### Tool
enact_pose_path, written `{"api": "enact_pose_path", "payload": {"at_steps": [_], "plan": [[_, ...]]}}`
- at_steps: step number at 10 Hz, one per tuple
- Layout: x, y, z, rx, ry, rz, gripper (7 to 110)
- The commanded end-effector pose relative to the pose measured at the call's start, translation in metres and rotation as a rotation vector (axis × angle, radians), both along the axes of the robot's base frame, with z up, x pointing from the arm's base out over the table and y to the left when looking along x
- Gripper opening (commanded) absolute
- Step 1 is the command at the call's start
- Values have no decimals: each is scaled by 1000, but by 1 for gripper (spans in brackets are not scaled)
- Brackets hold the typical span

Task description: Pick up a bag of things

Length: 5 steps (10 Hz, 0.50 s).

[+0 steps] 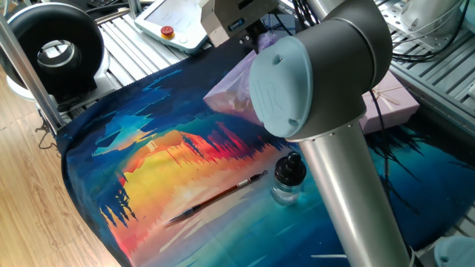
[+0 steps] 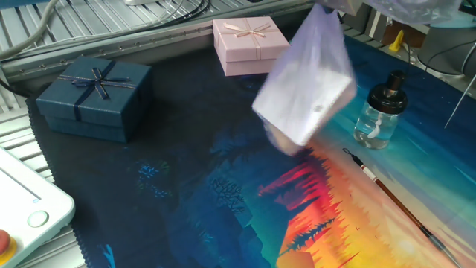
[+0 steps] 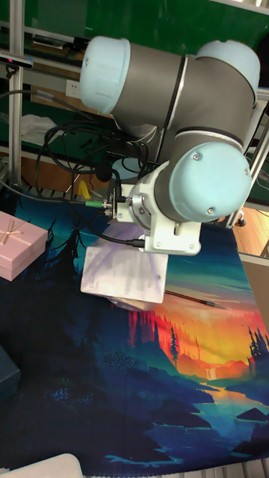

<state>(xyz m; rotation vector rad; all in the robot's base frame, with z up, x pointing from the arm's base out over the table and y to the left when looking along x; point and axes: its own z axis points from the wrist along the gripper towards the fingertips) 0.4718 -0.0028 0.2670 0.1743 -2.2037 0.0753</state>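
The bag of things (image 2: 305, 89) is a pale lilac translucent plastic bag hanging in the air above the painted cloth, clear of the table. It narrows upward to my gripper (image 2: 331, 6) at the top edge of that view. In one fixed view the bag (image 1: 230, 93) shows beside the big grey elbow joint, under the gripper (image 1: 254, 37) and its white body. My fingertips are hidden by bag folds and the arm, but the bag hangs from them. In the tall view the bag (image 3: 123, 276) dangles below the wrist.
A pink gift box with a bow (image 2: 251, 45) and a navy gift box (image 2: 93, 97) stand at the cloth's far side. A glass bottle with a black cap (image 2: 379, 112) and a paintbrush (image 2: 387, 195) lie near the bag. A teach pendant (image 1: 167, 26) lies off the cloth.
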Motion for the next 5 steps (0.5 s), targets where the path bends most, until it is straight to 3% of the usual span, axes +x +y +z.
{"api": "enact_pose_path", "payload": {"at_steps": [1,3,5], "plan": [[-3,-11,4,-34,19,12,7],[-4,-17,6,-41,24,28,7],[-2,-9,2,15,8,28,7]]}}
